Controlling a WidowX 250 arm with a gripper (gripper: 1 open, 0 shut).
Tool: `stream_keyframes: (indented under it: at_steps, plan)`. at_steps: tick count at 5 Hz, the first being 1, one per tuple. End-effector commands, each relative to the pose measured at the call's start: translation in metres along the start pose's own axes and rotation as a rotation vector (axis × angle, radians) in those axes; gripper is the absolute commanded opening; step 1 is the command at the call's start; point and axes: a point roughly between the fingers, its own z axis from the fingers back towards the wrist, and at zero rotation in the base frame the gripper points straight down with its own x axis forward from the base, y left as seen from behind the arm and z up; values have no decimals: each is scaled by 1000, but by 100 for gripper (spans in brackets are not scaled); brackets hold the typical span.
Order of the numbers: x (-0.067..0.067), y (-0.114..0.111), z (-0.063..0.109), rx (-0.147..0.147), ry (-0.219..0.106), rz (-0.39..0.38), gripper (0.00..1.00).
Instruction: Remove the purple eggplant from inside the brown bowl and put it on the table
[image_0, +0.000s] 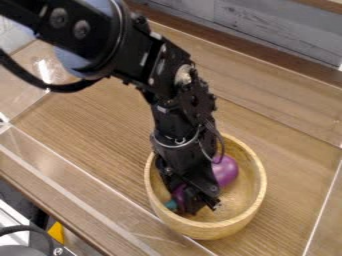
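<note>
The brown bowl (257, 192) sits on the table (94, 125) at the lower right. Inside it lies the purple eggplant (226, 172), its teal stem end showing at the bowl's lower left. My black gripper (195, 196) points straight down into the bowl, and its fingers are closed against the eggplant's middle, covering most of it. The eggplant rests low in the bowl. The arm hides the bowl's far-left rim.
Clear acrylic walls (60, 190) run along the table's front and left edges, with another wall behind (287, 40). Bare wood-grain tabletop lies to the left of the bowl and behind it. The bowl stands close to the front wall.
</note>
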Motion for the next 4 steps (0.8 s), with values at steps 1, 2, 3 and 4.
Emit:
stream_keyframes:
  at_steps: [1,2,3,4]
  plan:
    - [14,7,11,-2,-34,5,0]
    - [14,6,24,-3,-37,38,0]
    - [14,6,37,-1,-44,74,0]
    - [12,9,49,-4,-46,64,0]
